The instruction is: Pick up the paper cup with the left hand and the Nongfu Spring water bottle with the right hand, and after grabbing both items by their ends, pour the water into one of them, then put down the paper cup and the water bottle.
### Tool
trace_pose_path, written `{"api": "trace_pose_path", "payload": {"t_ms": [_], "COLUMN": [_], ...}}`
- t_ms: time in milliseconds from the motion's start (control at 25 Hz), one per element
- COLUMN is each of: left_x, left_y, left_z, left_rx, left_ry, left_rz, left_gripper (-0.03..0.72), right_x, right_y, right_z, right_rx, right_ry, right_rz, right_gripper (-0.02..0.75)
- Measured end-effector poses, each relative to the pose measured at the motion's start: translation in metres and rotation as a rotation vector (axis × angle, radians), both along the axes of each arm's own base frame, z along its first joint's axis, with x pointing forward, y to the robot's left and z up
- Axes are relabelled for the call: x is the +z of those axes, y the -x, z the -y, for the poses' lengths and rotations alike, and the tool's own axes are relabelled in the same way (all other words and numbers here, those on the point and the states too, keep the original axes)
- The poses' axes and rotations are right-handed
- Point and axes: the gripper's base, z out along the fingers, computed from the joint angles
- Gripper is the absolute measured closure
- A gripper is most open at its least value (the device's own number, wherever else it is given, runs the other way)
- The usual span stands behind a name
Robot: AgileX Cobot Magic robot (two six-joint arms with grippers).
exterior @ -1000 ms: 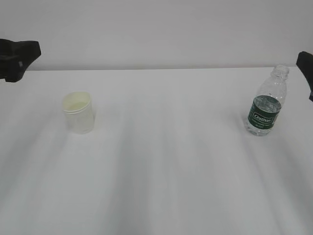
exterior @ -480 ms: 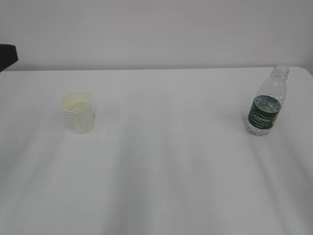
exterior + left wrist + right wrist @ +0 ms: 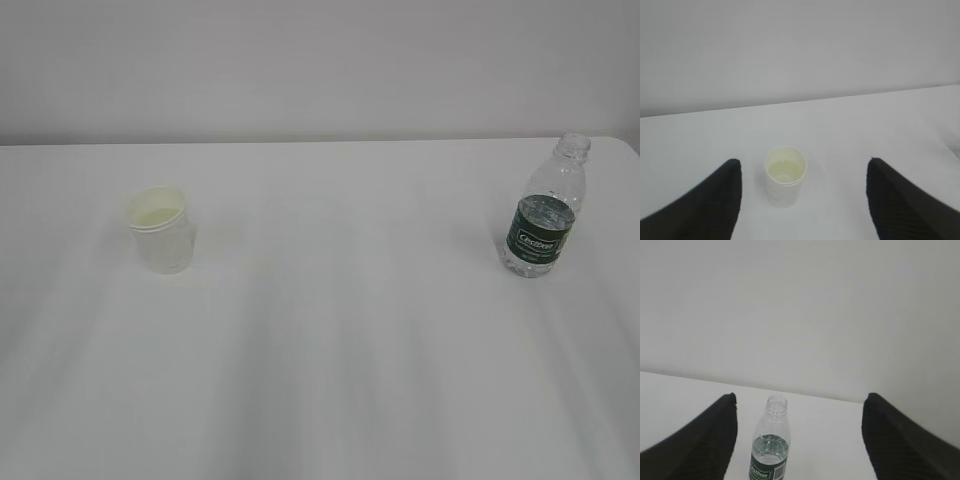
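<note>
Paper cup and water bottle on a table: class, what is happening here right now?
Nothing is being held. The paper cup stands upright on the left of the white table, the uncapped water bottle on the right. Each wrist view shows an open end effector, left facing the cup, right facing the bottle, both clear of them.

Open table (image 3: 340,330) between cup (image 3: 160,229), bottle (image 3: 545,208)
</note>
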Motion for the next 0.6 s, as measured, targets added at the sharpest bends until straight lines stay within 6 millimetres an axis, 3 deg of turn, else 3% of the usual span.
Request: {"api": "trace_pose_path", "payload": {"t_ms": [360,600], "left_x": [-0.007,0.001], "left_y": [0.013,0.032], "left_z": [-0.003,-0.009], "left_rx": [-0.006,-0.011], "left_ry": [0.001,0.022], "left_rz": [-0.127,-0.089], "left_gripper": [0.132,0.132], "right_x": [0.001,-0.002], "right_y": [0.032,0.052], "right_z": [0.004,0.007], "right_rx": [-0.04,-0.066], "right_ry": [-0.006,-0.012], "right_rz": [-0.003,-0.012], "right_gripper": [0.148,0.148]}}
